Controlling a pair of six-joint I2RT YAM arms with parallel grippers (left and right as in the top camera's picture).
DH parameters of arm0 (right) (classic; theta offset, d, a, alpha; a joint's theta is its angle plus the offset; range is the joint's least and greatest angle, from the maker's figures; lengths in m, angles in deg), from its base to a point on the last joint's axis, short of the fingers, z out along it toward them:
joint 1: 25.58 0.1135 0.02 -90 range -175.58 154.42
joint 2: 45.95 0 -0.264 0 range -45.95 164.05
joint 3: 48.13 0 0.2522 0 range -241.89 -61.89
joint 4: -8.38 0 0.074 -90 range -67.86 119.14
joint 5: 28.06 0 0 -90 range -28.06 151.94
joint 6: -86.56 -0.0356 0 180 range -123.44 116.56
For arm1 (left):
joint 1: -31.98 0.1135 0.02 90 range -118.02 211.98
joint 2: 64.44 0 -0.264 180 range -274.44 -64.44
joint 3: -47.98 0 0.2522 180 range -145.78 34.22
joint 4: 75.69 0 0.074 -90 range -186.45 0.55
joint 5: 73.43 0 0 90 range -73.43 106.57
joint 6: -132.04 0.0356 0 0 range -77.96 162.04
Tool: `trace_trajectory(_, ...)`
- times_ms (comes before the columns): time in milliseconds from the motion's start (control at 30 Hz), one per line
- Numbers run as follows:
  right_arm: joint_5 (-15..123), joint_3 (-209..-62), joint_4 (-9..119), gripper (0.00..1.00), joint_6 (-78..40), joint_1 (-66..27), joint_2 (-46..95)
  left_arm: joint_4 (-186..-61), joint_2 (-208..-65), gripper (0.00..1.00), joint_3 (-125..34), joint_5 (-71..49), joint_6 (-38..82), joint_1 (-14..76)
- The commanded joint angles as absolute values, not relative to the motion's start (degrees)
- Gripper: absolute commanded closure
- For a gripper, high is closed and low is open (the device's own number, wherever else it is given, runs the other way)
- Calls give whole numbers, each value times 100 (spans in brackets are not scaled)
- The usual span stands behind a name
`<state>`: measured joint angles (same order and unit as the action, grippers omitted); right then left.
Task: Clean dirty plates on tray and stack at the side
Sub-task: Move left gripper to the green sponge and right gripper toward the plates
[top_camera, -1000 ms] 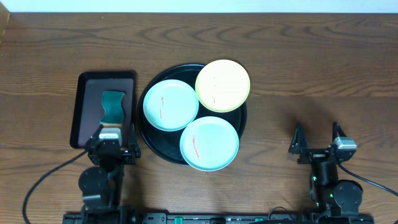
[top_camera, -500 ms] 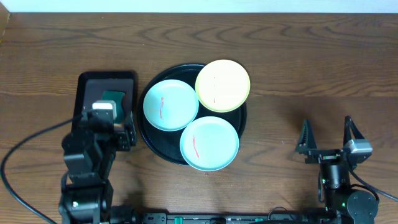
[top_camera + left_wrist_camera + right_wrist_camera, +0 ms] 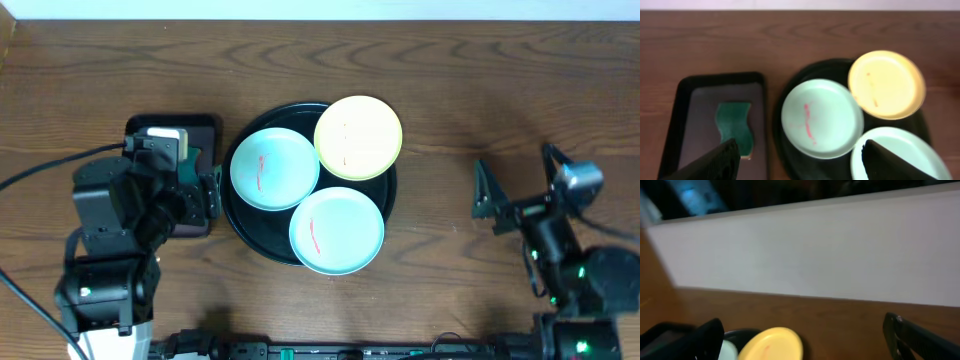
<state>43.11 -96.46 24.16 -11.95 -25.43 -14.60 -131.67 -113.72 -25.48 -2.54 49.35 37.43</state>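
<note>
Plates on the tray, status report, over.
Left gripper, right gripper open, empty. Three plates on black tray, red smears, none stacked. Sponge left of tray. Nothing in the way.

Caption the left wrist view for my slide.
Open left pincer over a rectangular tray holding a green sponge, beside three plates on the round black tray.

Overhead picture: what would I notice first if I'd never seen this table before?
Your eye lands first on the bright yellow plate at the far right of the big round black tray in the middle of the table. It shares the tray with the left blue-green plate and the near blue-green plate, and all three have thin red smears. Off to the left, a wavy green sponge lies in a smaller dark rectangular tray.
</note>
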Motion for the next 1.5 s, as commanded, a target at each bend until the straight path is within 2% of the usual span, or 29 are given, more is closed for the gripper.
trace_trajectory(0,3260,-10339,2642,1,-1322,-2602,-734,-13307,-11359,21,-3158,-752,4882,3726)
trace_trajectory(167,2635,-11202,3079,1,-1475,-2585,225,-13628,-11586,21,-3707,-1133,4882,3726)
trace_trajectory(367,2587,-12205,3894,1,-1519,-2325,1357,-14592,-12463,21,-4642,-1131,5009,3726)
trace_trajectory(500,2589,-12837,4502,1,-1516,-1934,2168,-15481,-13258,21,-5381,-1030,5355,3726)
trace_trajectory(600,2593,-13305,4954,1,-1429,-1580,2820,-15888,-13809,21,-5711,-468,5361,3726)
trace_trajectory(833,3207,-14100,5885,1,-1081,-635,4282,-15940,-14522,21,-5724,-208,5361,3728)
trace_trajectory(1000,3406,-14306,5824,1,-1086,23,5239,-15820,-14832,21,-5722,-173,5361,3730)
trace_trajectory(1267,3166,-14304,4790,2,-1217,610,6100,-15626,-15105,21,-5713,-213,5355,3730)
trace_trajectory(1300,3175,-14304,4714,14,-1219,665,6155,-15623,-15129,21,-5709,-219,5355,3730)
trace_trajectory(1367,3203,-14304,4622,29,-1414,750,6273,-15615,-15155,21,-5709,-116,5359,3732)
trace_trajectory(1400,3358,-14304,4628,41,-1742,788,6321,-15626,-15158,21,-5709,23,5355,3745)
trace_trajectory(1467,3710,-14304,4687,54,-2378,862,6393,-15615,-15164,21,-5709,506,5046,3787)
